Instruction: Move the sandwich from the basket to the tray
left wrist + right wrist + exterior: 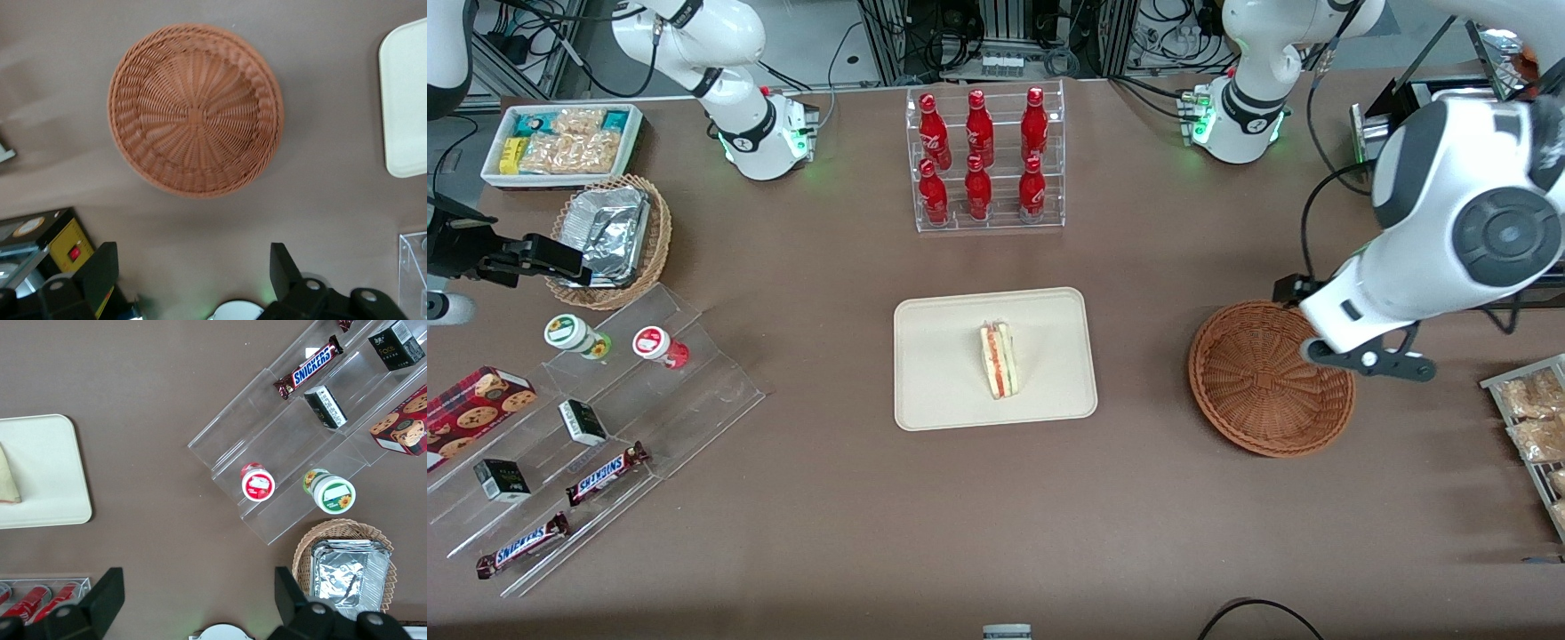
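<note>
Front view: sandwich [999,359] on tray [934,391], apart from jaws.

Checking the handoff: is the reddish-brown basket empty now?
Empty: the basket shows bare weave; the sandwich lies on the tray. The open gripper hovers above.

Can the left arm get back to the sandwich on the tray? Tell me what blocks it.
Probably yes. The sandwich lies uncovered on the tray, nothing over it. The open gripper hangs above the empty basket, beside the tray.
</note>
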Robot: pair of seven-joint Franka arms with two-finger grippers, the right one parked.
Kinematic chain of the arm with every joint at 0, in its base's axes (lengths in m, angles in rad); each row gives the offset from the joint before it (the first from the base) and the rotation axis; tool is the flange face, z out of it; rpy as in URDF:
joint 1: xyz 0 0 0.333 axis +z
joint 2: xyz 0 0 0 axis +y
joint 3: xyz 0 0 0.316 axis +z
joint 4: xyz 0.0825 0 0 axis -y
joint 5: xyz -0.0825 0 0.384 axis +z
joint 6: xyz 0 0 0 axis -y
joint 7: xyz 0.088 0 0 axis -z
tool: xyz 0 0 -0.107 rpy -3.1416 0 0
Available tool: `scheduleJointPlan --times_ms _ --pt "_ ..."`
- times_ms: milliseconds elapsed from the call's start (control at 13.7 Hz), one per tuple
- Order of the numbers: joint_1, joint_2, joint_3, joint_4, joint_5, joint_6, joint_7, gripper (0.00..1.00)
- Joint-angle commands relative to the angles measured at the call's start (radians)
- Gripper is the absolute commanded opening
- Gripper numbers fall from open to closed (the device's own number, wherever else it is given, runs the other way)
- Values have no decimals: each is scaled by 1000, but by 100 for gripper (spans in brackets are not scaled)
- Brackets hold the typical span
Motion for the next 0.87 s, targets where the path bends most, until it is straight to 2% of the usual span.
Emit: scheduleJointPlan --times_ms 0,146,364,583,801 --pt "28 -66 -4 -35 -16 -46 18 100" --pt "61 -104 -3 -38 -46 -84 63 100" --pt "100 -164 -3 -79 -51 -94 80 100" --pt "87 -239 58 -145 -51 -91 80 100" --pt "58 -269 95 -139 -65 -127 80 100"
